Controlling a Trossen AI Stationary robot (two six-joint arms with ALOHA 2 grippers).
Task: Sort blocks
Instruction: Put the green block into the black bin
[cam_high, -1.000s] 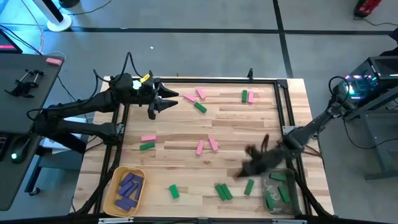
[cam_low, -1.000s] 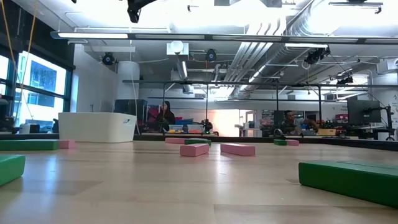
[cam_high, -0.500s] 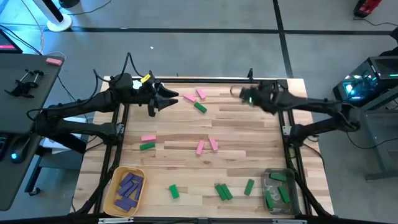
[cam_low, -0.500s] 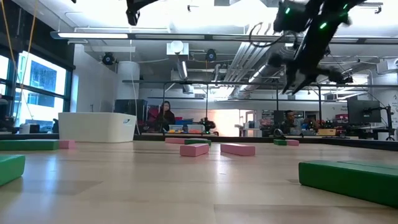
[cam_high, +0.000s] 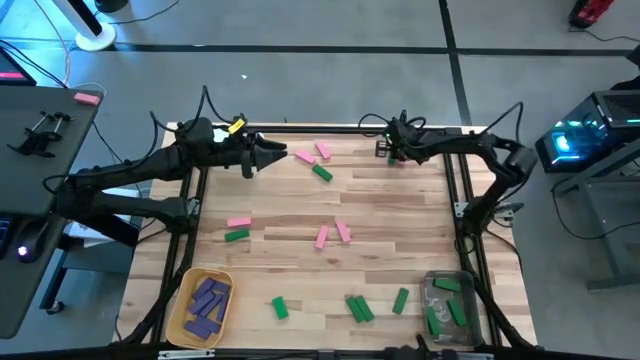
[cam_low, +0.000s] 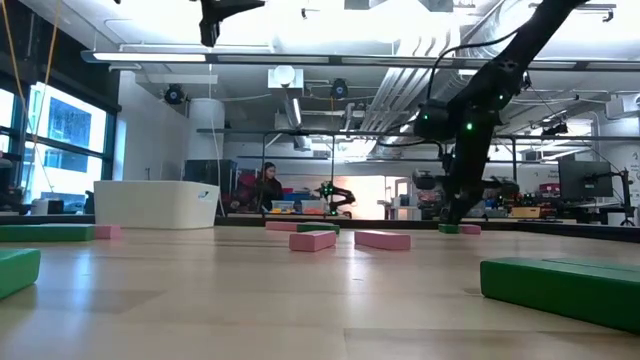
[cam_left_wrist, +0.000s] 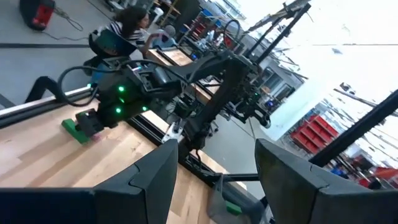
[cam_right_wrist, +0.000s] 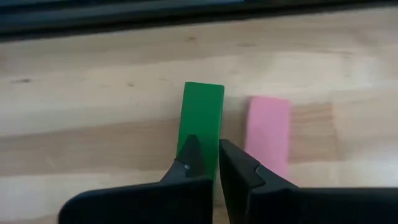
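Right claw (cam_right_wrist: 209, 163) down at the far right corner of the bench (cam_high: 400, 215), fingers nearly closed, tips over the near end of a green block (cam_right_wrist: 203, 115); grip not confirmed. Pink block (cam_right_wrist: 268, 124) just beside the green, parallel. Left claw (cam_high: 281, 154) hovering over the far left part, fingers spread, holding nothing. More blocks scattered mid-bench and near the front edge; purple ones in the yellow bin (cam_high: 184, 305), green ones in the clear bin (cam_high: 432, 295).

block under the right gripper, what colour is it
Green block, beside a pink block; clearest in the right wrist view.
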